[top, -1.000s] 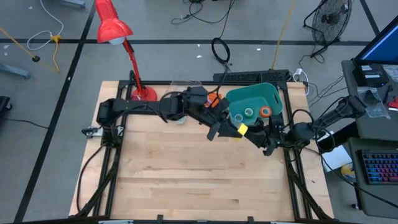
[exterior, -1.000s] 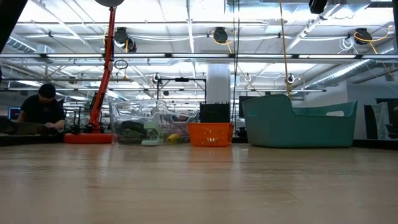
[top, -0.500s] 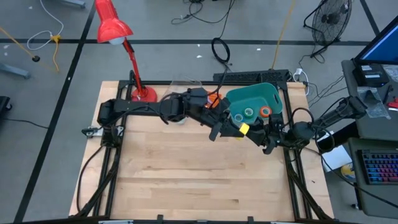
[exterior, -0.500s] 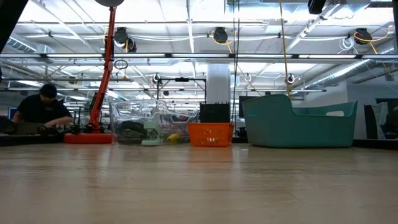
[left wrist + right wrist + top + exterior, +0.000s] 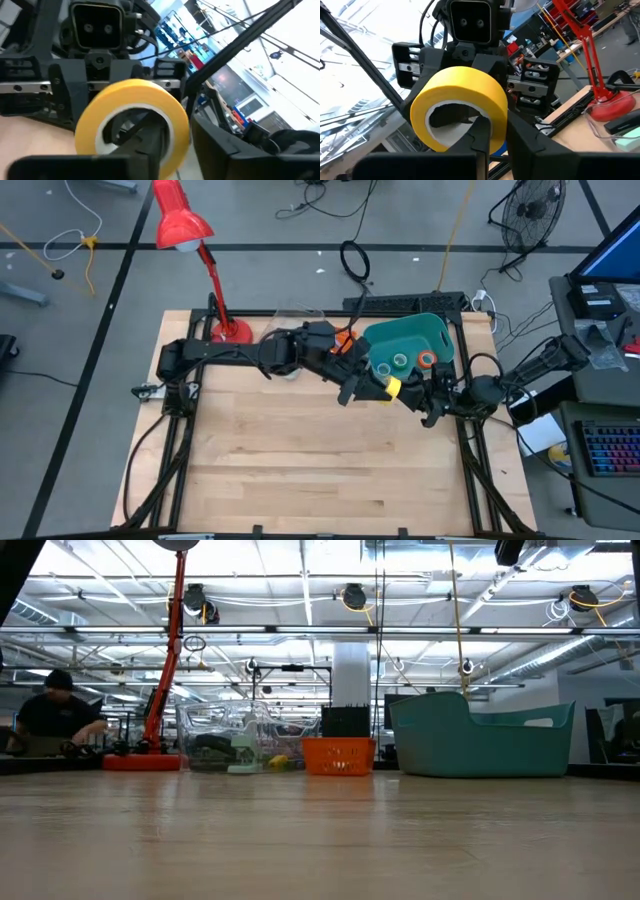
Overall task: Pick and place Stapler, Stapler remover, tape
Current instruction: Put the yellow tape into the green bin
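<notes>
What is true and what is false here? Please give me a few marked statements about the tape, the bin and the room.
1. The yellow ring-shaped tape roll sits between the left tool and the right tool, beside the teal plastic bin. True.
2. The teal bin is empty. False: a green tape roll and an orange tape roll lie in it.
3. A red desk lamp stands at the table's far left. True.
4. The yellow roll lies flat on the wooden table. False: it is on edge, gripped by the right tool.
5. A person is in the room behind the table. True.
</notes>
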